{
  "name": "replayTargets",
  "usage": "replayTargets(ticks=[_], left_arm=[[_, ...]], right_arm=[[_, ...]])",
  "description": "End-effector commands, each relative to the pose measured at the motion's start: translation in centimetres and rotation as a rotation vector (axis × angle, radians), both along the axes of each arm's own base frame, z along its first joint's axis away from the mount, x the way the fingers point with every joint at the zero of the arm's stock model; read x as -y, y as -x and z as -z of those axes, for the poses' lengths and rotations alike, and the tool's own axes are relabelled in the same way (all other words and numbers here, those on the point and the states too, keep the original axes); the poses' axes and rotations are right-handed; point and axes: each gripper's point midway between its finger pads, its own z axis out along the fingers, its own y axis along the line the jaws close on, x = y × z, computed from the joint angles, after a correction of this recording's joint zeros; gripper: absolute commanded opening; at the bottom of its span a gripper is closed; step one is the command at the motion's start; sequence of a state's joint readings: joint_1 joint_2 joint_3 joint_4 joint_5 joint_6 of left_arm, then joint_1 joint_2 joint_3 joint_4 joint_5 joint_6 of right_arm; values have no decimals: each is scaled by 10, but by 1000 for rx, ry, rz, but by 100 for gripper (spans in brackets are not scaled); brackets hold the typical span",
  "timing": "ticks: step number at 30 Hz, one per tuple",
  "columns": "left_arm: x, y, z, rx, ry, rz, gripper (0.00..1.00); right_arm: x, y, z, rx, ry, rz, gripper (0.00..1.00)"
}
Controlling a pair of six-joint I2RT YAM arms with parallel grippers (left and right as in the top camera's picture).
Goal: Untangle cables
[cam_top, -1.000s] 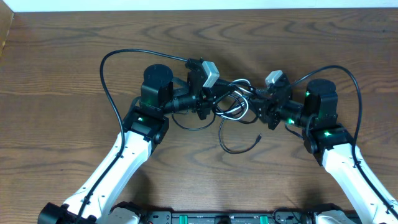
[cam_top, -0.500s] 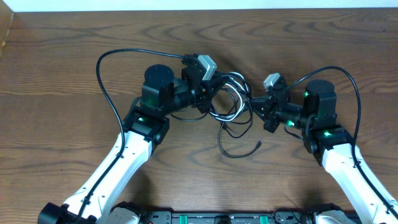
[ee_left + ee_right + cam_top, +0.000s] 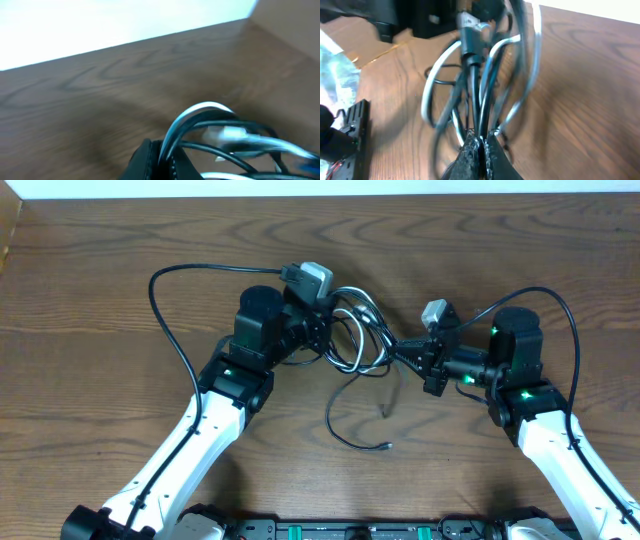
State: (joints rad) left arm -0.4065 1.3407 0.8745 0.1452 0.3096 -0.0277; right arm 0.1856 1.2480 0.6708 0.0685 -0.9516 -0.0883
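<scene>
From above, the two arms have drawn apart over the last second, and the cables (image 3: pixel 358 330) that sat bunched between them are now stretched into a looser fan of loops above the middle of the bench (image 3: pixel 100 270). The left fingers (image 3: pixel 322 332) have carried their side toward the far edge, while the right fingers (image 3: pixel 402 348) have just pinched in on a strand and hold the other side. The black cable's free tail (image 3: pixel 340 430) has swung out toward the near edge and hangs above the wood, its plug (image 3: pixel 388 446) well apart from both arms. I'd say this means the knot is starting to open, though the loops still cross each other. In the left wrist view, blurred white and dark strands rise straight out of the closed tips at the bottom of the picture and arch over, so that hand is clamped on the bundle. In the right wrist view, the tips are pressed together on a few strands, and the remaining loops stand up beyond them, reaching up to the left hand.
</scene>
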Motion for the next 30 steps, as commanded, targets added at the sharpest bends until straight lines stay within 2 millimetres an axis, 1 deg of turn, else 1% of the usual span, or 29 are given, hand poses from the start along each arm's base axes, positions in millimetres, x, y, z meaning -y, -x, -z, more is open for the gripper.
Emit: replayTargets(ticks=[1, 4, 10, 13, 16, 19, 23, 26, 30], left_arm=[[-17, -9, -9, 14, -13, -100, 8], [-19, -6, -1, -19, -31, -102, 8], [-20, -3, 6, -45, -44, -102, 8], [-20, -2, 8, -56, -49, -102, 8], [-23, -1, 13, -76, -59, -106, 8], [-29, 2, 21, -113, -75, -118, 8], [-36, 5, 32, -158, -95, -130, 8], [-37, 6, 33, -163, -96, -130, 8], [-37, 5, 32, -158, -94, -130, 8]], right_arm=[[-6, 8, -11, 24, -40, -59, 1], [-6, 4, -18, 39, -58, -51, 1], [-7, 0, -28, 55, -88, -39, 1], [-7, -2, -32, 55, -101, -28, 1], [-4, -9, -33, 38, -106, 15, 1], [3, -18, -31, 2, -109, 83, 1], [18, -34, -26, -65, -117, 205, 1], [32, -46, -21, -115, -119, 303, 1], [44, -52, -11, -164, -104, 375, 1]])
